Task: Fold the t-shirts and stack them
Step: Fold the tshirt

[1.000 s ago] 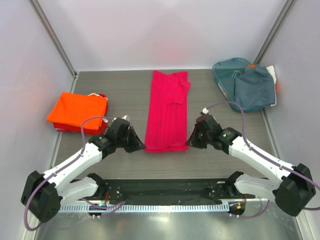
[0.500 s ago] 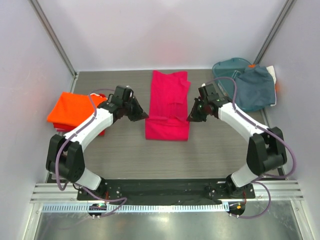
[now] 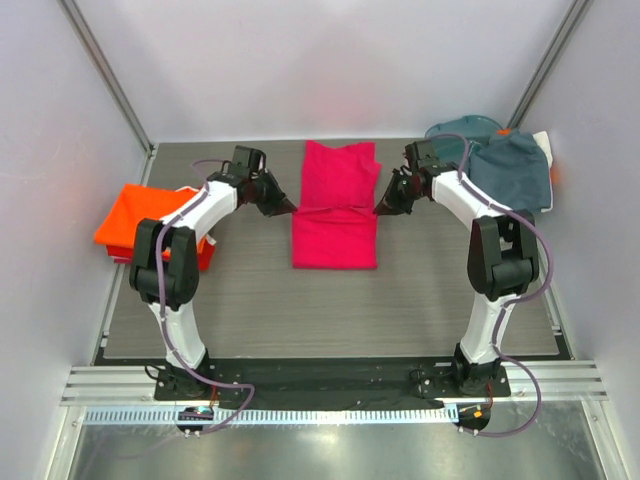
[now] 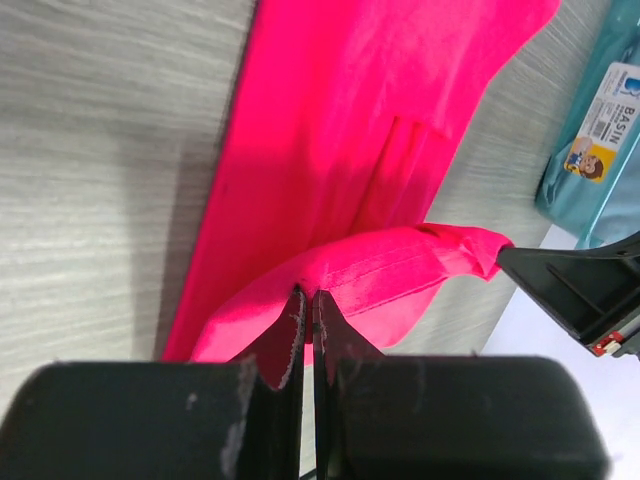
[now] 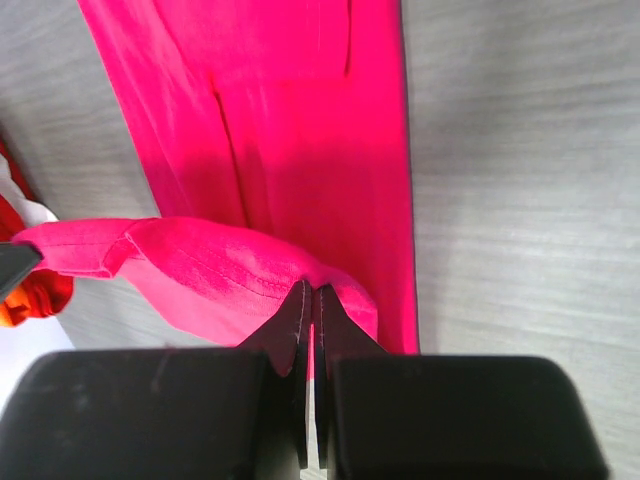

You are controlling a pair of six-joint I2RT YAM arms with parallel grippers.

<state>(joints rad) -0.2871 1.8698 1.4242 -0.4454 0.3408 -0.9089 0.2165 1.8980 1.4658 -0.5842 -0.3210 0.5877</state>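
Observation:
The magenta-pink t-shirt [image 3: 336, 205] lies as a long strip on the middle of the table, its near hem lifted and carried over its middle. My left gripper [image 3: 289, 209] is shut on the hem's left corner [image 4: 305, 290]. My right gripper [image 3: 381, 209] is shut on the hem's right corner [image 5: 310, 285]. The lifted hem hangs between them across the shirt [image 4: 400, 260]. The bright orange t-shirt [image 3: 155, 222] lies folded at the left edge. A grey-blue t-shirt [image 3: 510, 178] drapes over the basket at the back right.
The teal plastic basket [image 3: 452, 140] stands at the back right corner, with a white label showing in the left wrist view [image 4: 608, 120]. White walls close in the table at the back and both sides.
Both grippers have carried the pink shirt's near hem away from me, from the front of the table to over the shirt's middle. The shirt now looks about three quarters as long.

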